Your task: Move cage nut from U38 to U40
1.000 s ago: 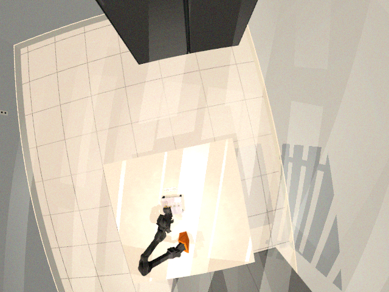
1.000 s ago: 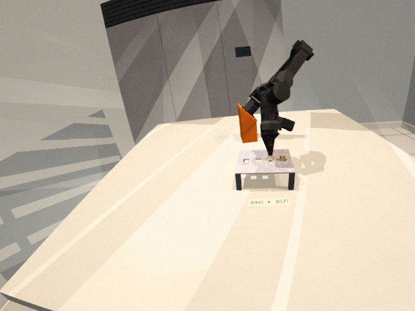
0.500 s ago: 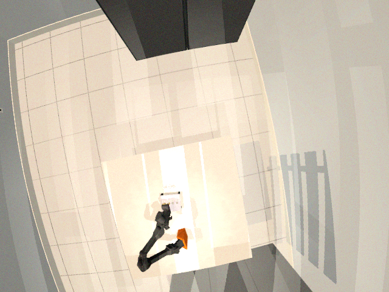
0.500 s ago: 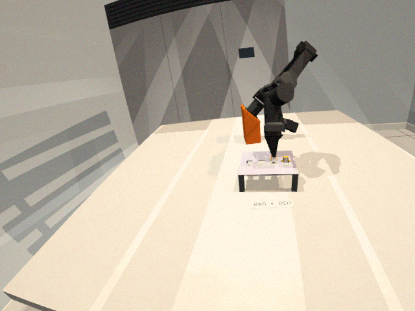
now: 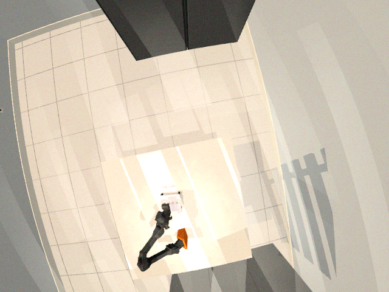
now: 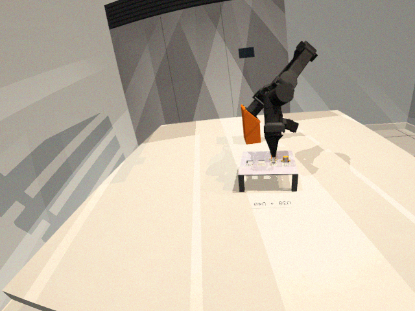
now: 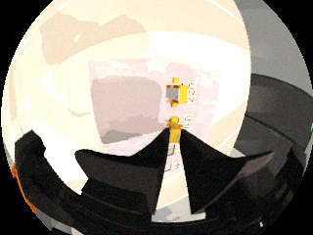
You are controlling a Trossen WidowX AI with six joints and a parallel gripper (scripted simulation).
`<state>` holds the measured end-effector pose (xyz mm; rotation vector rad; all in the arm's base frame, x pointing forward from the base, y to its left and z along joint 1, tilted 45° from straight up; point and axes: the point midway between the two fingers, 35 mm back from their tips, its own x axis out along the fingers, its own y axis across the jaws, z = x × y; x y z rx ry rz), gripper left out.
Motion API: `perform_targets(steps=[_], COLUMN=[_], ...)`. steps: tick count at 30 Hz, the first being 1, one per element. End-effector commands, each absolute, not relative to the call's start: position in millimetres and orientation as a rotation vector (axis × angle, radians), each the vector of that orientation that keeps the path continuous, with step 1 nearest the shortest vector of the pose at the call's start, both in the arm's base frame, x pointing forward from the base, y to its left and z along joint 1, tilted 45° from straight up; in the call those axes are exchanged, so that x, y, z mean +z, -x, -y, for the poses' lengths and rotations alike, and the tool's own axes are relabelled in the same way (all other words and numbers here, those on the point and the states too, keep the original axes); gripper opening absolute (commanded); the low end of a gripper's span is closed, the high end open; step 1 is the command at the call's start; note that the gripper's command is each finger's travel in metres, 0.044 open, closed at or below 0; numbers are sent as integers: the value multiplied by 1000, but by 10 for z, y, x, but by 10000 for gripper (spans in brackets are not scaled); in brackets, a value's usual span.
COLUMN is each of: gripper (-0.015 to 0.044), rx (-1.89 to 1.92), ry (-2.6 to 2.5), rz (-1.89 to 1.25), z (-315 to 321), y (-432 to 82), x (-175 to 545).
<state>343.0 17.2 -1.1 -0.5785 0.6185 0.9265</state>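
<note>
In the exterior view, the gripper points down at the rail plate, over U38's nut.

In the wrist view, its nearly closed fingers pinch the cage nut, beside the other nut. It probably handles light and stiff, with springy wings; the body sides offer the best grip.

The top view hides the pinch.

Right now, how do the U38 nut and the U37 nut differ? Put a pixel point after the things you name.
The U38 nut point(image 6: 273, 159) point(image 7: 174, 128) is between the gripper's point(image 6: 273, 156) point(image 7: 174, 131) fingertips; the U37 nut point(image 6: 285, 159) point(image 7: 176, 92) is untouched. In the wrist view, the U37 nut shows a grey block in its middle, while the U38 nut's middle is partly covered by the fingertips. Both have yellow parts.
</note>
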Motion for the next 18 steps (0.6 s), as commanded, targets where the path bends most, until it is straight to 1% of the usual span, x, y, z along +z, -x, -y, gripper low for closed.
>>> perform_targets(steps=[1,18], gripper=[30,30], rx=[931,946], ry=[579,576], rz=[-613,-618], z=[-174,-168], y=[-3440,-3455], x=[1,4])
